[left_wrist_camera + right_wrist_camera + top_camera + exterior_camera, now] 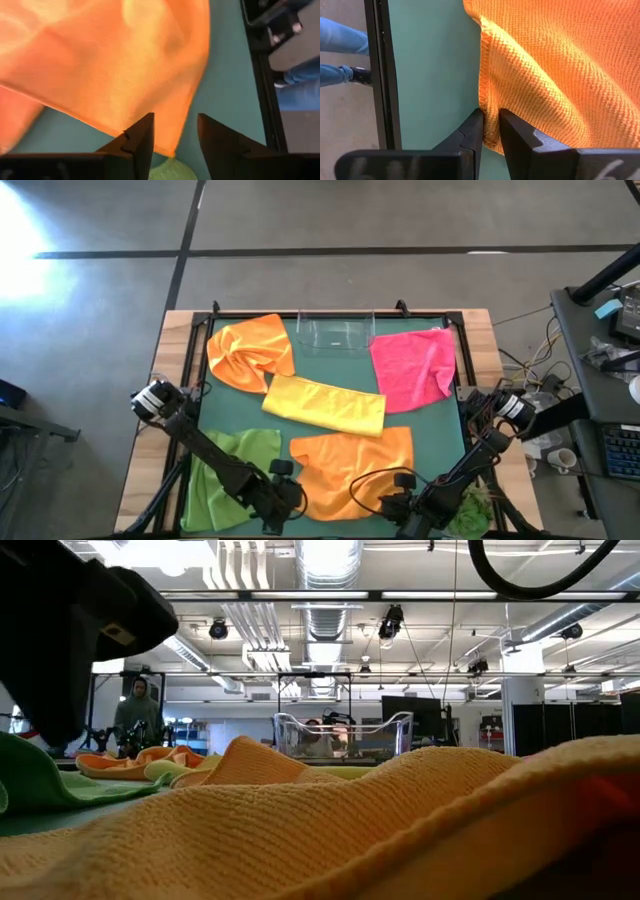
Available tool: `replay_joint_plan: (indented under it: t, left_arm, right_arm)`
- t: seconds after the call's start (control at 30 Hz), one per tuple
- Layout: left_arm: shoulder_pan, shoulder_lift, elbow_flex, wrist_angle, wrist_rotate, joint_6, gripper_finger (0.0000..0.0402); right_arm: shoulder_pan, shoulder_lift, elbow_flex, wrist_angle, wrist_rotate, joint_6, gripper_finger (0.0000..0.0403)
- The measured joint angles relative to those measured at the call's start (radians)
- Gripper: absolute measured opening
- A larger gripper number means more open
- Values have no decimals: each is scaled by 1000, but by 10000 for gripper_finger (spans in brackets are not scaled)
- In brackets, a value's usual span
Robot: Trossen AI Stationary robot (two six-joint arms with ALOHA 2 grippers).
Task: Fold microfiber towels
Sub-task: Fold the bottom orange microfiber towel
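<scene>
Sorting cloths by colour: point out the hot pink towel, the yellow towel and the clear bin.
hot pink towel [414, 366], high view, middle of the cloth.
yellow towel [324, 404], high view, centre of the folded strip.
clear bin [335, 335], high view, its see-through floor.

I see the clear plastic bin [335, 335] at the middle of the table's [480, 340] far edge. The far-left towel [250, 350] lies just left of it and the far-right towel [415, 365] just right. In front of the bin, mid-table, lies the middle towel [325, 405]. Nearer me, the near-left towel [225, 475] lies beside the near-middle towel [350, 465]. The left gripper [175, 125] sits at that towel's near-left corner. The right gripper [490, 116] is at its near-right edge, with the hem between its fingers.
</scene>
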Motion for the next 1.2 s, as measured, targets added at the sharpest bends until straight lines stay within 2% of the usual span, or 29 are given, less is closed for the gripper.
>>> replay_joint_plan:
  t: [0.1,0.37,0.47,0.6,0.73,0.93,1.2]
  left_arm:
    - [-13,26,-6,-5,10,46,147]
    - [-16,79,-8,26,18,51,148]
    - [-18,86,-10,28,-12,50,148]
    - [-12,89,-13,13,-117,42,143]
    - [-6,90,-13,0,-140,41,104]
    - [-4,90,-12,-12,-155,42,10]
    - [-4,77,18,-7,-129,24,1]
  right_arm:
    - [0,0,0,0,0,0,57]
    - [0,0,0,-2,-2,0,57]
    - [0,0,0,-2,-2,-5,57]
    - [0,0,0,-3,-3,-3,57]
    - [0,0,1,-3,-5,-3,56]
    - [3,-1,7,-8,-7,3,56]
    - [8,-2,48,-32,-31,3,53]
